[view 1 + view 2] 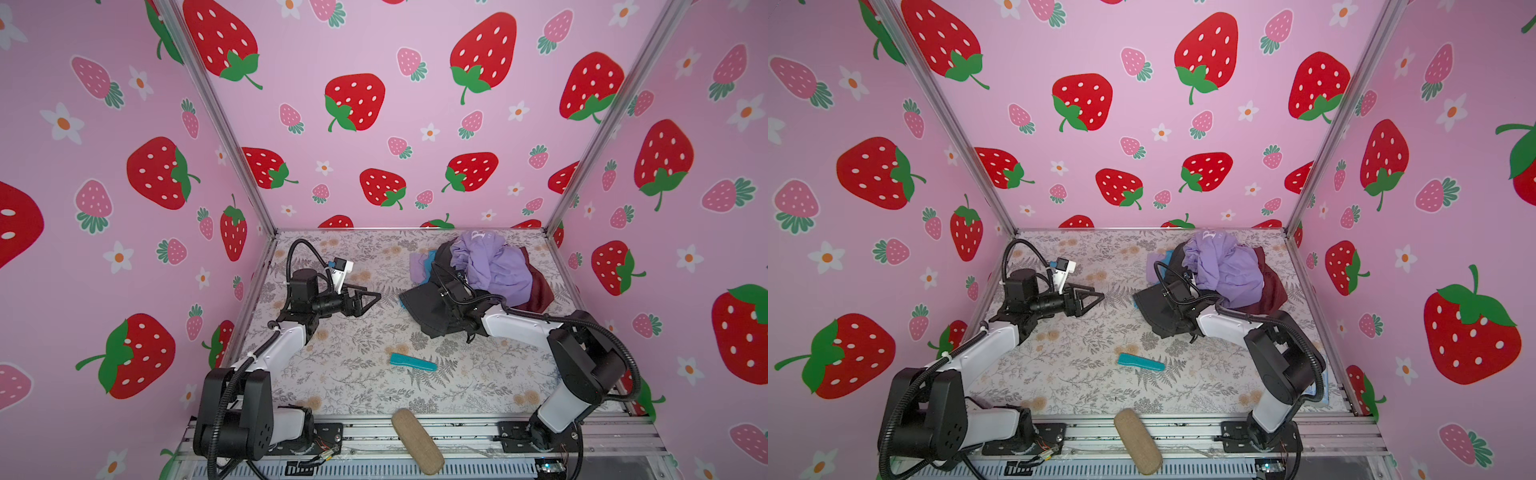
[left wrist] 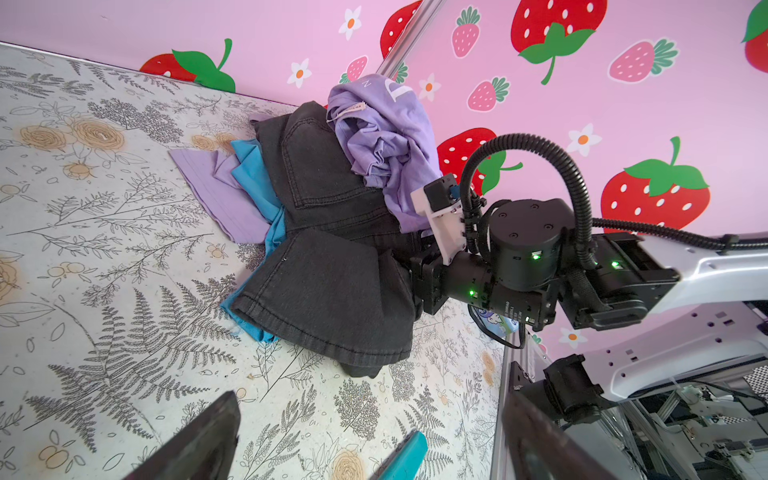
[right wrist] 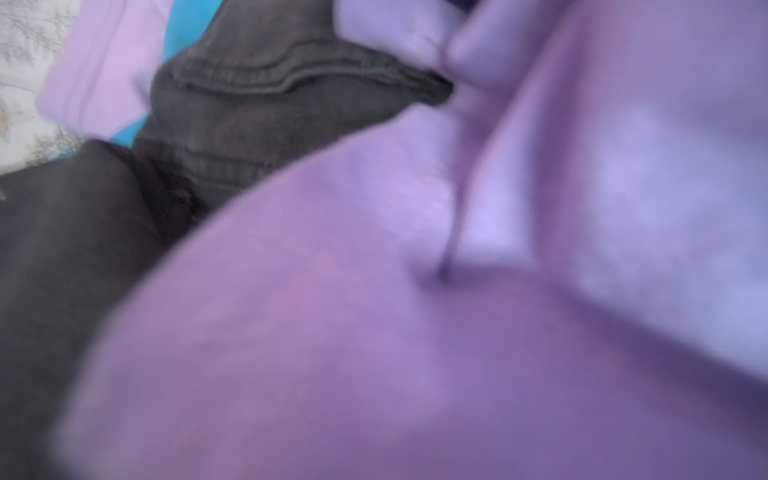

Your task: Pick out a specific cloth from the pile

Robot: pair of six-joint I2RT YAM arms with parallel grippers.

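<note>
Since the purple shirt (image 1: 490, 266) sat on the black trousers (image 1: 419, 301), it could come too; right gripper (image 2: 412, 271) buried, pinch unclear, left gripper (image 1: 368, 300) spread.

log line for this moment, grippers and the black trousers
left gripper: open, apart from pile | right gripper: buried in black trousers beside lavender shirt, jaws hidden | black trousers: lying in pile on table

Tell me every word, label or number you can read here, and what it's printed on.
"N": small white letter on the lavender shirt.
The large white letter beside it is folded over, so it cannot be read.
The sewn-in tag on that shirt is too small to read.
The white print on the right arm's wrist is too small to read.
Nothing else is legible.
</note>
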